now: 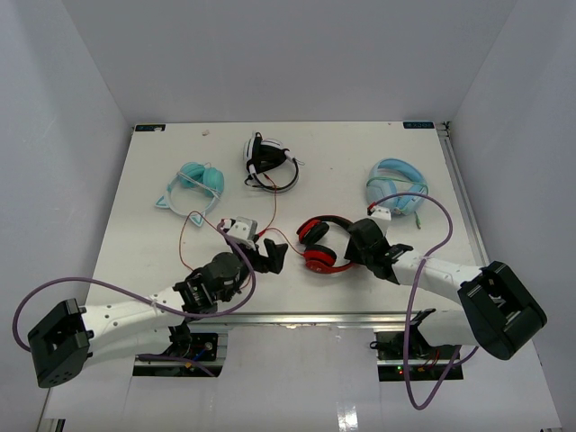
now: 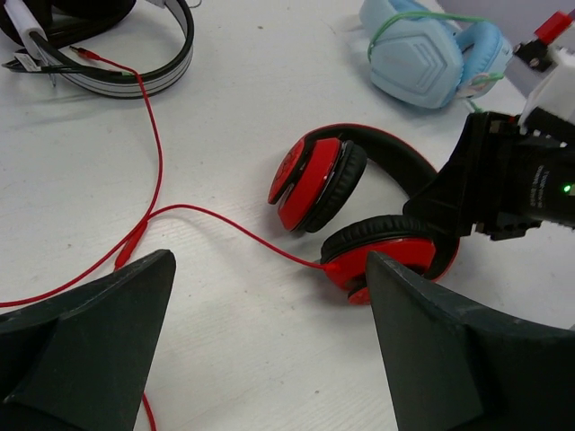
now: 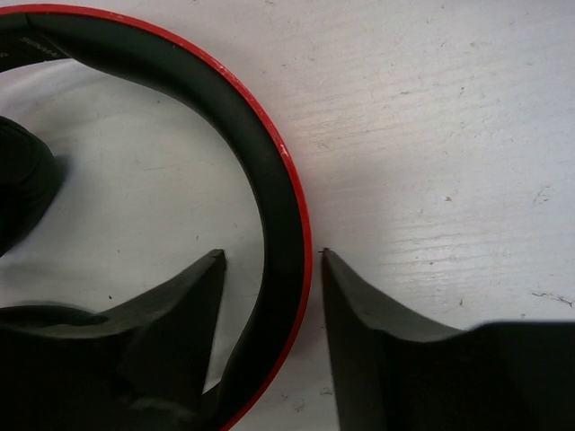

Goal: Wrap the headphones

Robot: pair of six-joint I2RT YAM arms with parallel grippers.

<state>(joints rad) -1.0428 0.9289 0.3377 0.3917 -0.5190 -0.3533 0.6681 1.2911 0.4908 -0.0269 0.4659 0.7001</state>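
Straddling the band of the headphones (image 3: 280, 180), the right claw (image 3: 272, 254) sits unclosed, while the left claw (image 2: 269, 259) hangs wide open.

The right claw (image 2: 440, 202) conceals part of the headphones (image 2: 310, 180) headband, and the cable (image 2: 159, 171) is cut off at the left frame edge.

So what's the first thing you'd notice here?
The red over-ear headphones with black pads lie in the middle of the white table, their thin red cable trailing off to the left. The right arm's black end effector straddles their headband with jaws open. A teal pair, a black-and-white pair and a light blue pair sit farther back.
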